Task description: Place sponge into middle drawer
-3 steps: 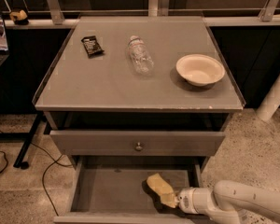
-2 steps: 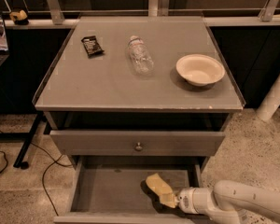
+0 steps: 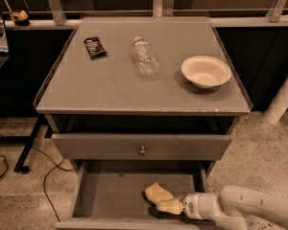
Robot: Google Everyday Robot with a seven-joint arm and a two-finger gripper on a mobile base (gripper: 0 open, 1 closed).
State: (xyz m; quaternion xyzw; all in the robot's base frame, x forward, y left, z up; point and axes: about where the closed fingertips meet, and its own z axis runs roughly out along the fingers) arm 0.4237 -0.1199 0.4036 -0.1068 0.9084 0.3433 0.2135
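The pale yellow fingers of my gripper are in the open middle drawer [image 3: 110, 195], towards its right front. My gripper [image 3: 171, 206] reaches into the drawer from the right on a white arm. I can see no sponge beside it. I cannot tell whether it holds the sponge.
Above the open drawer is a grey drawer front with a round knob [image 3: 142, 150]. On the cabinet top lie a white bowl [image 3: 206, 71], a clear plastic bottle [image 3: 144, 56] and a dark snack packet [image 3: 94, 47]. A cable [image 3: 48, 176] runs on the floor at the left.
The gripper stays in nearly the same place in the drawer. I cannot tell whether its yellow fingers have opened.
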